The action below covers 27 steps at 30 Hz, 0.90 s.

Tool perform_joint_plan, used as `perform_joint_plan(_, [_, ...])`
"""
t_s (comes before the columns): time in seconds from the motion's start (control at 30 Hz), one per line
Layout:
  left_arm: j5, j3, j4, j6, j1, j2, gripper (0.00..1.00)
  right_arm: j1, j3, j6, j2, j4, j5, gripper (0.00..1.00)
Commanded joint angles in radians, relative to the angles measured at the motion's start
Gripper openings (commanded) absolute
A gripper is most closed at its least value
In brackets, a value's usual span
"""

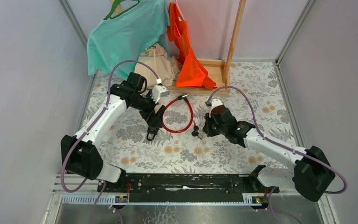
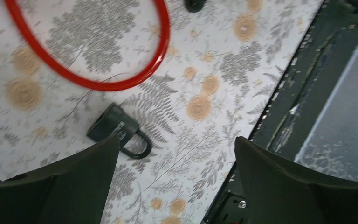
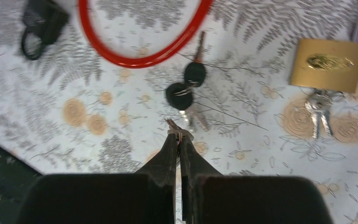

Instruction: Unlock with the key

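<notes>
A small black padlock (image 2: 116, 129) lies on the floral cloth just beside the left finger of my left gripper (image 2: 177, 140). That gripper hovers above it, wide open and empty. In the top view the black padlock (image 1: 151, 135) sits just below the left gripper (image 1: 156, 119). A bunch of black-headed keys (image 3: 185, 87) lies by the red cable loop (image 3: 140, 59). My right gripper (image 3: 179, 134) is shut, and a thin metal piece, apparently a key of that bunch, is pinched at its tips. In the top view the right gripper (image 1: 204, 129) meets the keys (image 1: 196, 131).
A brass padlock (image 3: 328, 65) with silver keys (image 3: 320, 109) lies to the right of the bunch. At the back stand a wooden rack (image 1: 230, 44), a teal shirt (image 1: 123, 35), an orange vest (image 1: 189, 60) and a beige bag (image 1: 156, 65). The black base rail (image 2: 298, 102) runs along the cloth's near edge.
</notes>
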Motion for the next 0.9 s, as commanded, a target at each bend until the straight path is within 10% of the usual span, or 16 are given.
perform_joint_plan(0.0, [0.202,0.006,-0.021,0.021,-0.012,0.033,0.99,0.007,0.02,-0.063,-0.074,0.058,-0.178,0.0])
perform_joint_plan(0.43, [0.501,-0.005,-0.079,0.099,-0.131,0.108,0.88,0.134,0.183,-0.038,-0.096,0.15,-0.385,0.0])
perform_joint_plan(0.87, [0.68,0.063,-0.454,0.492,-0.133,0.151,0.74,0.202,0.247,-0.042,-0.102,0.186,-0.395,0.0])
